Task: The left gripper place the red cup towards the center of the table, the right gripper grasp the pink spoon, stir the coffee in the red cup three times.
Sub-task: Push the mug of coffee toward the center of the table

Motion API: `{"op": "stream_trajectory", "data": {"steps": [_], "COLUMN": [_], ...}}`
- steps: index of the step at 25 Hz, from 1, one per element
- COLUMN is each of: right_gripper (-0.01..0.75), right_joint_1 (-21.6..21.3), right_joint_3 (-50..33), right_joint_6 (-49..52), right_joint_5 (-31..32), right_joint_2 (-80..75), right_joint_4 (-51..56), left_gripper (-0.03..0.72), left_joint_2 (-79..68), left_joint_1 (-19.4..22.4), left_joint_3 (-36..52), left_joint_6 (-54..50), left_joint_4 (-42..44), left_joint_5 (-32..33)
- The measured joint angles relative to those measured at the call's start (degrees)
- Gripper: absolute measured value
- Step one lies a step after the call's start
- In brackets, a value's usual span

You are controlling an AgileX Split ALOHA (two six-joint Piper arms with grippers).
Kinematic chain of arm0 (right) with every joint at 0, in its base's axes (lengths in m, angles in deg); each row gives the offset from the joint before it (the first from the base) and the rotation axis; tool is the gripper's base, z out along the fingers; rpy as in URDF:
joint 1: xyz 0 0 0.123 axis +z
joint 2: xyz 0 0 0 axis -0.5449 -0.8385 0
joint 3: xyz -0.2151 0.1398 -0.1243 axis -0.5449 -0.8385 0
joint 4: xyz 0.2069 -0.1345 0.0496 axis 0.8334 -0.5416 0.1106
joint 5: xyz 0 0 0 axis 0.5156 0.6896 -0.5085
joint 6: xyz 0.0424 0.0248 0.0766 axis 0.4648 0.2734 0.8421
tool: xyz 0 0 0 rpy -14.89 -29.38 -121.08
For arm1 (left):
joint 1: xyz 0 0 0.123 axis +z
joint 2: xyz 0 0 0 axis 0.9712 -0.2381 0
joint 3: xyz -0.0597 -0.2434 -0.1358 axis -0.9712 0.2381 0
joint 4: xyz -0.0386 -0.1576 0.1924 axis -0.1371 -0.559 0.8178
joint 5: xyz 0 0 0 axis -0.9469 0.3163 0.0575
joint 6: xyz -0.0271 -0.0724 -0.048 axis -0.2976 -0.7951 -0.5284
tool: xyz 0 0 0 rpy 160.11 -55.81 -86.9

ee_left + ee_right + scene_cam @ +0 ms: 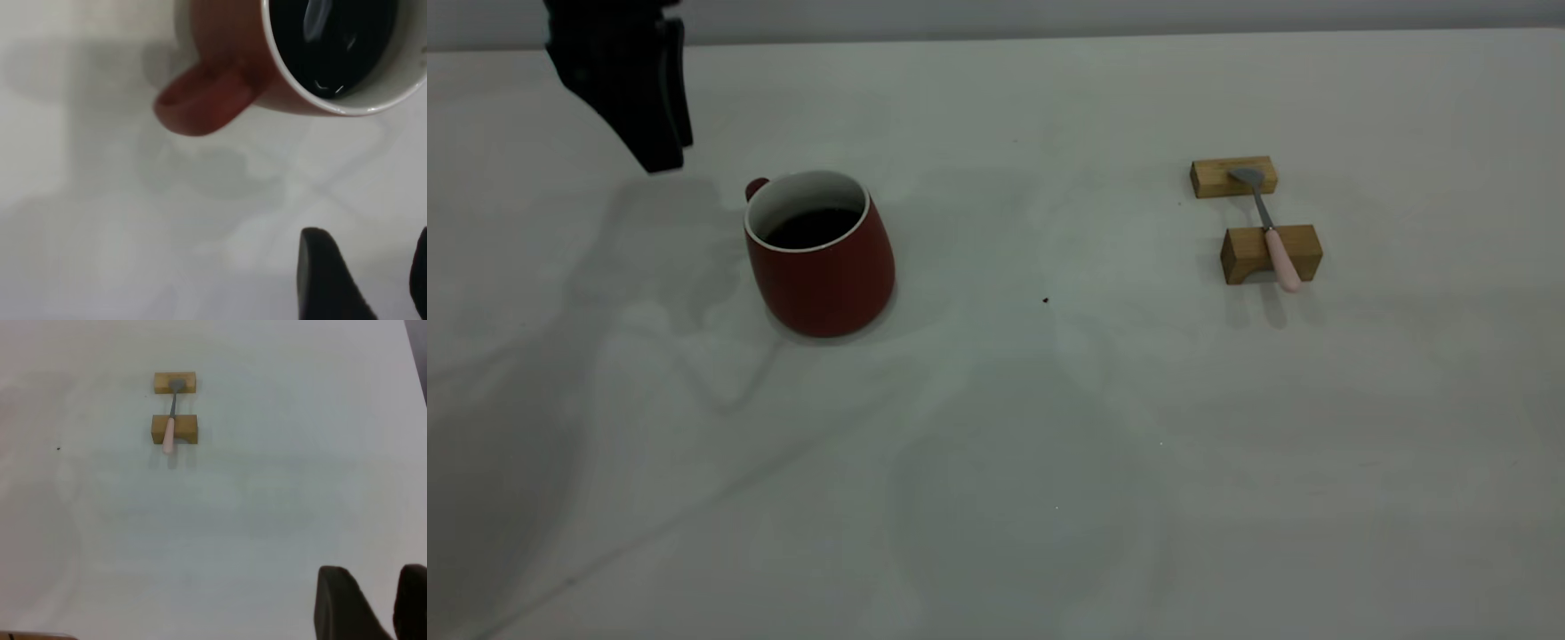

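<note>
Red cup (821, 258) with coffee (811, 227) sits left of worktop (1049, 462) centre; pink spoon (1282, 258) bridges two wooden blocks (1270, 252) toward the right edge. Left end effector (660, 151) hovers spread by the far-left corner, gripping nothing; right end effector (393, 603) spread, well away from spoon. Suggest pinching the handle (207, 100) squarely and sliding the cup level so nothing slops.

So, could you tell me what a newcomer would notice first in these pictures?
Probably the red cup of dark coffee, left of the table's centre, with the left gripper hovering beside its handle. Next, the pink spoon bridging two wooden blocks at right.
</note>
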Motion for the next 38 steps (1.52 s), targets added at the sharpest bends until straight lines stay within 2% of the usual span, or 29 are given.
{"op": "stream_trajectory", "data": {"steps": [11,21,33,38], "right_gripper": [0.237,0.237,0.237,0.237], "right_joint_1": [0.0,0.0,0.0,0.0], "right_joint_3": [0.0,0.0,0.0,0.0], "right_joint_6": [0.0,0.0,0.0,0.0], "right_joint_5": [0.0,0.0,0.0,0.0], "right_joint_2": [0.0,0.0,0.0,0.0], "right_joint_4": [0.0,0.1,0.2,0.2], "left_gripper": [0.392,0.392,0.392,0.392], "left_joint_2": [-7.3,-8.5,-8.5,-8.5], "left_joint_1": [-1.0,-5.6,-12.9,-14.8], "left_joint_3": [0.8,0.8,0.8,0.8], "left_joint_6": [-5.2,-9.0,-9.4,-9.4], "left_joint_4": [-0.3,0.3,-0.5,-4.5], "left_joint_5": [0.0,-1.2,-11.4,-17.7]}}
